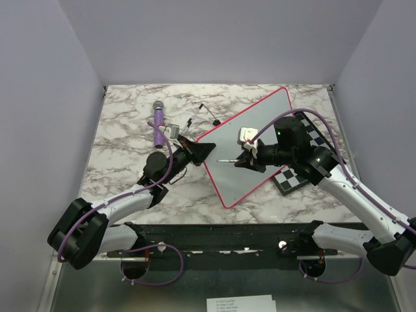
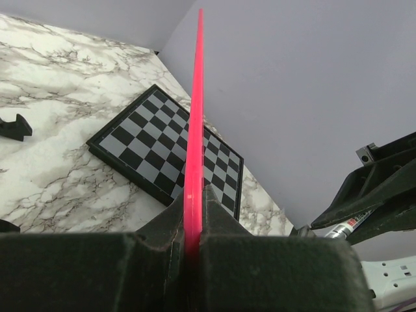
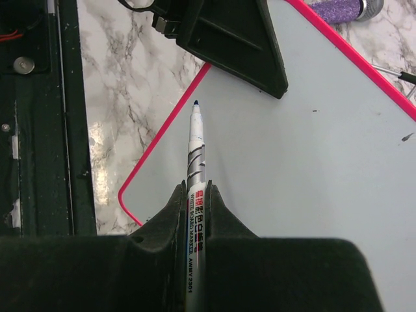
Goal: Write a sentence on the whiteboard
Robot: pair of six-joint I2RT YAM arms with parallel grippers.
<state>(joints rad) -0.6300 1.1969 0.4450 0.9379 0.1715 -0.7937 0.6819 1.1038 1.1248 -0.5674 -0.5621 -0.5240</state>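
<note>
The whiteboard (image 1: 260, 140) is held up slanted above the table's middle, white with a pink-red rim. My left gripper (image 1: 205, 151) is shut on its left rim; the left wrist view shows the rim (image 2: 195, 97) edge-on between the jaws of this gripper (image 2: 193, 195). My right gripper (image 1: 242, 158) is shut on a whiteboard marker (image 3: 195, 140), uncapped, its dark tip (image 3: 195, 103) over the board's left part near the rim. I cannot tell whether the tip touches. No sentence is in view on the white face (image 3: 292, 162).
A black-and-white chessboard (image 1: 302, 175) lies partly under the whiteboard's right side. A purple microphone (image 1: 158, 123) and a thin black-tipped rod (image 1: 208, 112) lie at the back left. A black rail (image 1: 221, 234) runs along the near table edge.
</note>
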